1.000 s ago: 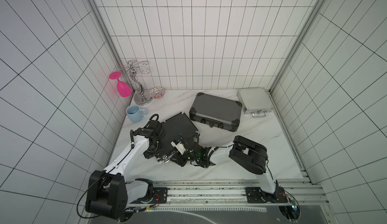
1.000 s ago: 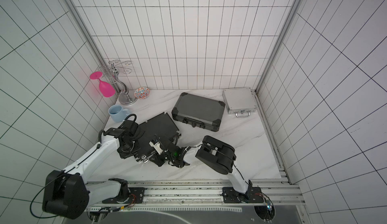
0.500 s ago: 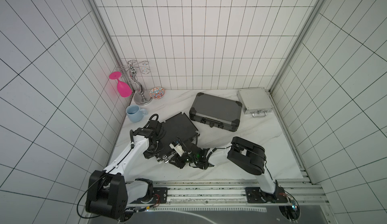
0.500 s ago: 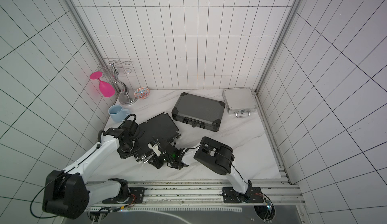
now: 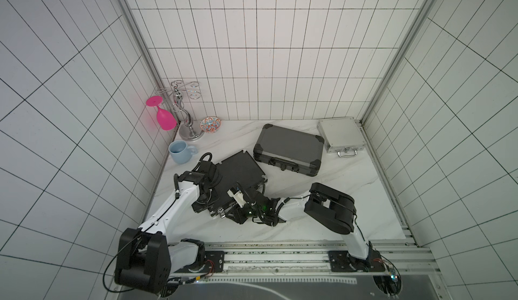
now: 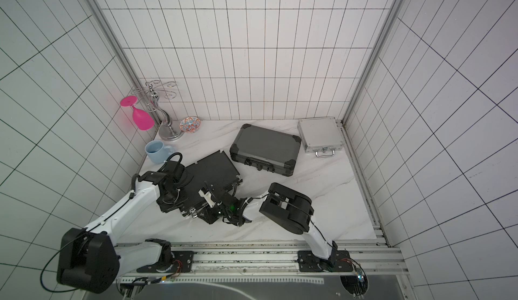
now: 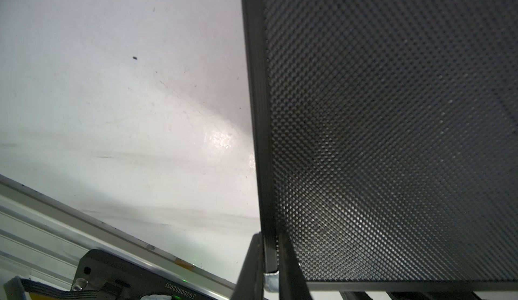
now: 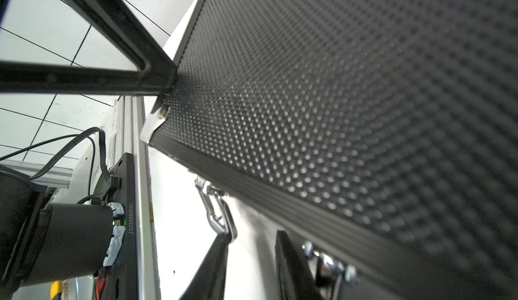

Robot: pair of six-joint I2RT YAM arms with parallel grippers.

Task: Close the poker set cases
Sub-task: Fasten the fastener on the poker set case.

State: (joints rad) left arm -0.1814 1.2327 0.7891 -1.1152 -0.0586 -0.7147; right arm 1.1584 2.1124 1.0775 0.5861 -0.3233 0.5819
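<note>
My left gripper (image 7: 270,267) is pinched shut on the thin side rim of the flat black case (image 5: 241,172), just by its silver corner cap (image 7: 271,280). I read that hold as an anchor, so the case cannot skate across the smooth table (image 5: 336,200) while the other side gets worked. My right gripper (image 8: 252,270) sits low at the case's front edge with its jaws partly apart and nothing between them. A loose silver latch (image 8: 214,214) dangles from that edge, its end touching the tip of one right finger (image 8: 215,267). I take this to mean the lid is down but the catch is not yet fastened, though I cannot tell whether the lid is fully seated. In both top views the black case lies at the front left of the table, skewed, with both my grippers crowded at its near corner. The dark grey case (image 5: 288,148) lies just behind it and the silver case (image 5: 339,134) sits in the back right corner. Both lie with lids down, well apart from my fingers.
</note>
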